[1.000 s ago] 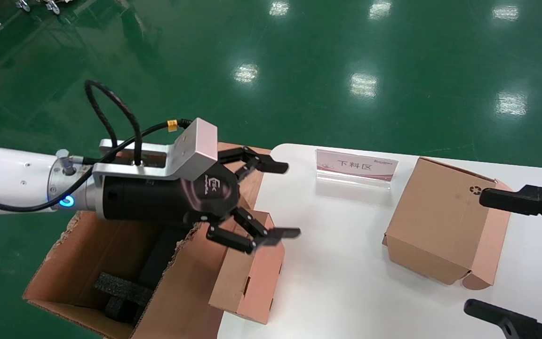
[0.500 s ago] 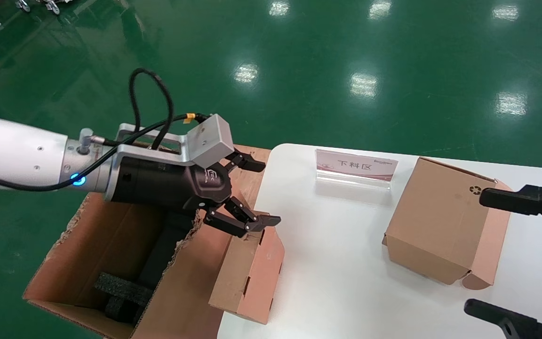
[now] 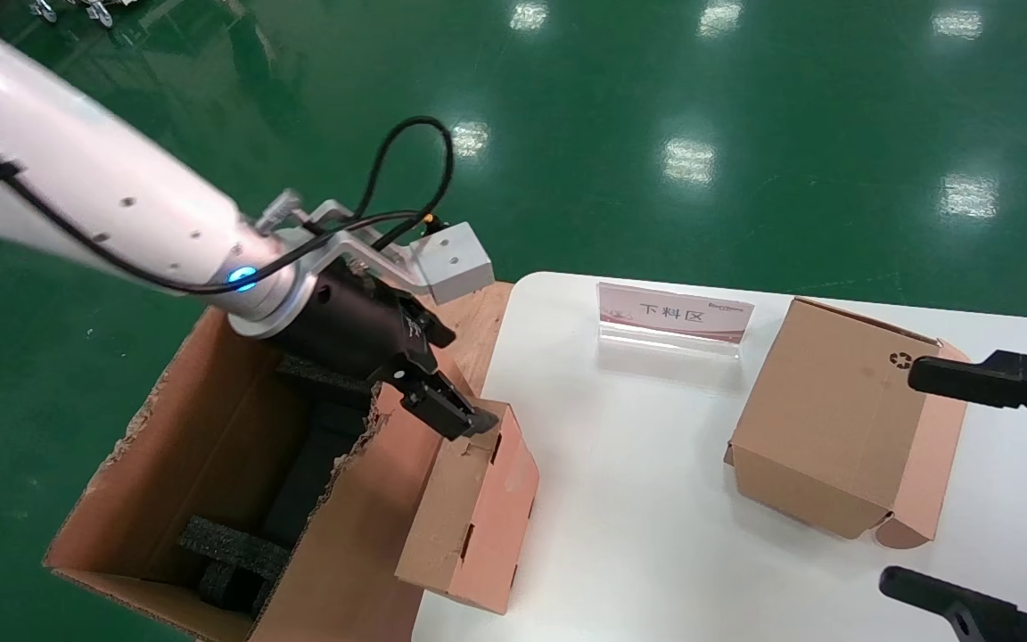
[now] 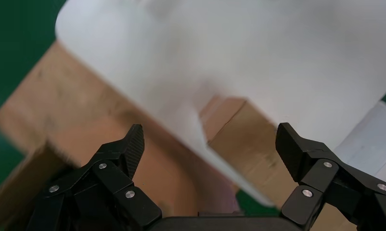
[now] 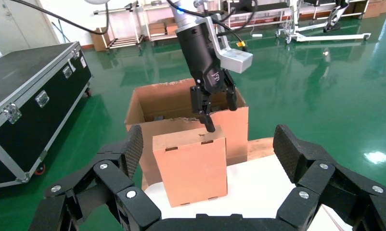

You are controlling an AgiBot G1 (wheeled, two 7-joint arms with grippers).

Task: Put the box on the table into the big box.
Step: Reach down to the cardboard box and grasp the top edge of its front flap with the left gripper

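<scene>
Wide-open, my left hand (image 3: 455,412) hovers over the box (image 3: 471,508); I should straddle its top before squeezing.

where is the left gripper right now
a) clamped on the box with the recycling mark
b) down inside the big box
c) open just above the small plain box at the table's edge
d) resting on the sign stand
c: the left gripper hangs open just over the top of the box, which stands on the table edge beside the big box.
</scene>
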